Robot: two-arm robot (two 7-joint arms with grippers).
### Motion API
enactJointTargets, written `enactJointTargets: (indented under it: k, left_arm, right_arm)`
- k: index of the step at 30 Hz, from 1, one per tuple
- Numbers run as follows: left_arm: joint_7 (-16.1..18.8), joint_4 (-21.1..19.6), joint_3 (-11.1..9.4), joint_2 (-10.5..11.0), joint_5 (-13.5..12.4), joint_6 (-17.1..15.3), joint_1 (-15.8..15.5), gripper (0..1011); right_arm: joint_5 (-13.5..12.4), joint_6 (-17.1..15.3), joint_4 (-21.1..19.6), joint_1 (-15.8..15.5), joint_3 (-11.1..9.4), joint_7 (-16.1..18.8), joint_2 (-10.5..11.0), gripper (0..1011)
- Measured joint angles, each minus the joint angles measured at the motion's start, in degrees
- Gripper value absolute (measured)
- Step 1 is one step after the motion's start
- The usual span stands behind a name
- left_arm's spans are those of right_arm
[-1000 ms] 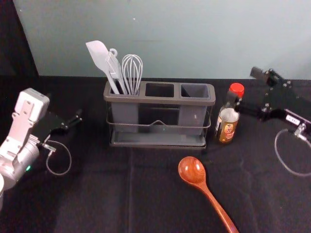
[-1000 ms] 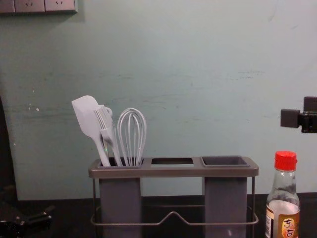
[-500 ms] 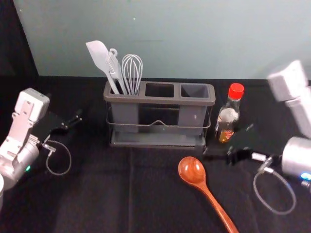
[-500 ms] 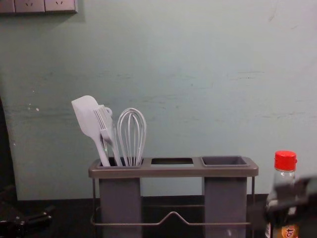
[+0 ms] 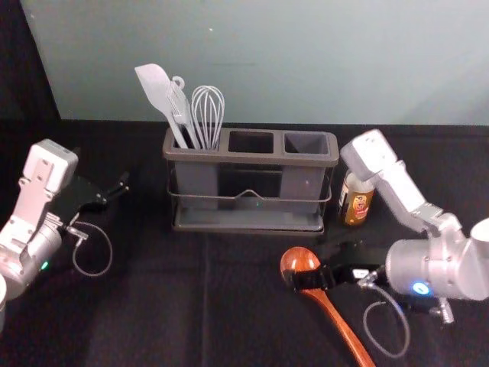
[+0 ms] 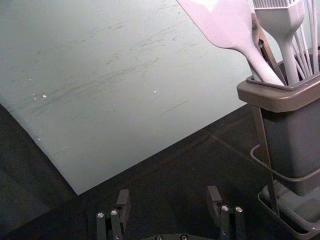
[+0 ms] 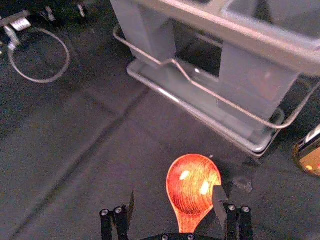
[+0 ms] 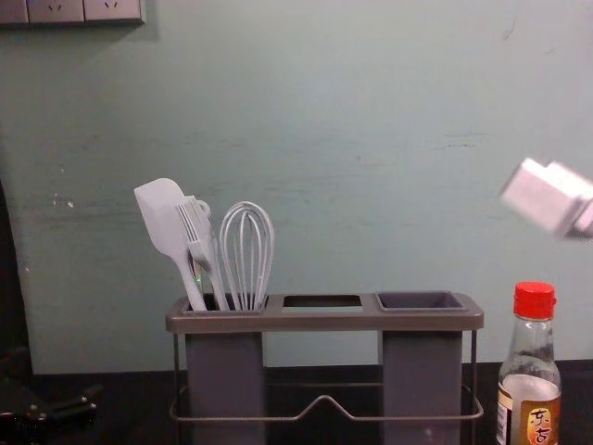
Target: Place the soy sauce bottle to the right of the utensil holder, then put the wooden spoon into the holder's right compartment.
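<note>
I have my right gripper [image 5: 306, 277], black and two-fingered, low over the bowl end of the spoon, in front of the holder. In its wrist view the fingers [image 7: 220, 206] stand spread wide; one overlaps the edge of the bowl, and whether it touches I can't tell from here. The glossy reddish-brown wooden spoon [image 5: 330, 310] lies on the black cloth [image 5: 137, 325], its bowl toward the holder and its handle running back toward me and off to the right.

Just beyond the bowl stands the grey plastic utensil holder [image 5: 191, 156] with its brown rim and thin wire rail. Its left compartment carries a pale spatula [image 5: 155, 86], a white brush [image 5: 180, 107] and a white wire whisk [image 5: 208, 113]; the middle and right compartments are beside it in a row.

The clear glass soy sauce bottle [image 8: 529, 389], with a red cap and a brown and yellow label, stands upright just to the right of the holder. From the head view my silvery-white right arm [image 5: 412, 267] covers its top.

Farther out, my black left gripper [image 5: 121, 187] is parked to the left of the holder, well apart from it, fingers spread. Behind everything rises a pale grey-green wall [image 5: 260, 61].
</note>
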State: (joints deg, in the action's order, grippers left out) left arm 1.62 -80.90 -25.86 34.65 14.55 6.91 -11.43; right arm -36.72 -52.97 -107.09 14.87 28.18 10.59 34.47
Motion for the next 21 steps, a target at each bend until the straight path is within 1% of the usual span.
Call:
enactJointTargets:
  k: [2, 4, 8, 15, 21]
  left_arm:
    - [0.0, 0.0, 0.0, 0.0, 0.0, 0.0, 0.0, 1005]
    - [0.0, 0.0, 0.0, 0.0, 0.0, 0.0, 0.0, 1005]
    - [0.0, 0.0, 0.0, 0.0, 0.0, 0.0, 0.0, 1005]
    - [0.0, 0.0, 0.0, 0.0, 0.0, 0.0, 0.0, 1005]
    - [0.0, 0.0, 0.0, 0.0, 0.0, 0.0, 0.0, 1005]
  right_arm:
    - [0.8, -0.7, 0.5, 0.4, 0.7, -0.5, -0.6, 1004]
    - [2.3, -1.3, 1.6, 1.2, 1.8, -1.3, -1.6, 1004]
    - [3.8, -1.8, 2.9, 1.9, 2.8, -1.9, -2.6, 1004]
    - [5.8, -1.9, 4.9, 2.6, 3.3, -2.4, -4.1, 1004]
    - [6.7, -1.9, 6.0, 3.0, 3.7, -2.4, -4.9, 1004]
